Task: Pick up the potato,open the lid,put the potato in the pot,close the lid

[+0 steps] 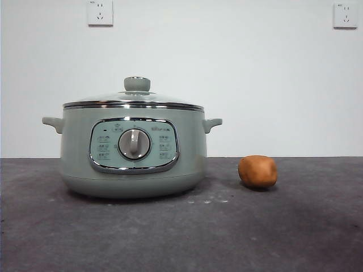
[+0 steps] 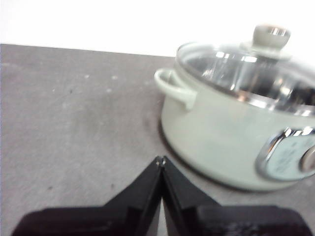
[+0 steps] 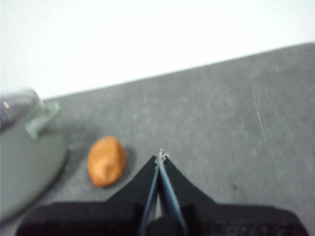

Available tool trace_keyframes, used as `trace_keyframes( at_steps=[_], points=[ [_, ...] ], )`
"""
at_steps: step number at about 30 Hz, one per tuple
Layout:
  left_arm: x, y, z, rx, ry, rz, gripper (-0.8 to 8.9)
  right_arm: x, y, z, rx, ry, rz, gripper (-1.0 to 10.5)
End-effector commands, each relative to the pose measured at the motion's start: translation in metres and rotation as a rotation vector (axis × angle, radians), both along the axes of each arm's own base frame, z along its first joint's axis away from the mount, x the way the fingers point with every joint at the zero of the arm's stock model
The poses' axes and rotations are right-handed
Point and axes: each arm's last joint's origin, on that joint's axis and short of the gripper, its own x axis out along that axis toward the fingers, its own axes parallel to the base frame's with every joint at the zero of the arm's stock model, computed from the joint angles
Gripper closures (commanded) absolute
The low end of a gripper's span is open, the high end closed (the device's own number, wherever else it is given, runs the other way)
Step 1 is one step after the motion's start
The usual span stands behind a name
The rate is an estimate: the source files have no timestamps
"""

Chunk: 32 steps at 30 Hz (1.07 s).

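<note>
The pale sage-green pot stands on the dark table left of centre, with the glass lid shut on it, knob up. The orange-brown potato lies on the table to the pot's right, apart from it. Neither arm shows in the front view. My left gripper is shut and empty, held above the table beside the pot and its lid. My right gripper is shut and empty, above the table near the potato, with the pot's edge beyond it.
The table is dark grey, with a white wall behind. Two wall sockets sit high on the wall.
</note>
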Motion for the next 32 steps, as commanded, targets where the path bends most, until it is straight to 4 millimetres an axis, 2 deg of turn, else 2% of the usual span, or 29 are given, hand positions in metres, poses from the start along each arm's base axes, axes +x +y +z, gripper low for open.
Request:
trace_keyframes(
  at_steps=[1,8,14,19,26,32],
  points=[
    [0.000,-0.001,0.012,-0.050,-0.008,-0.022,8.20,-0.002,0.000,0.017,0.029,-0.022,0.010,9.6],
    [0.001,-0.003,0.051,-0.063,0.029,-0.076,8.20,-0.004,0.003,0.071,0.022,-0.015,0.104,9.6],
    [0.003,-0.005,0.089,-0.064,0.079,-0.173,8.20,0.002,0.005,0.116,-0.096,0.095,0.181,9.6],
    [0.005,-0.006,0.115,-0.048,0.126,-0.227,8.20,0.012,0.007,0.144,-0.155,0.213,0.264,9.6],
    [0.004,-0.006,0.131,0.014,0.204,-0.248,8.20,0.021,0.008,0.162,-0.183,0.297,0.317,9.6],
    [0.004,-0.006,0.135,0.023,0.210,-0.250,8.20,0.026,0.008,0.165,-0.185,0.316,0.321,9.6]
  ],
)
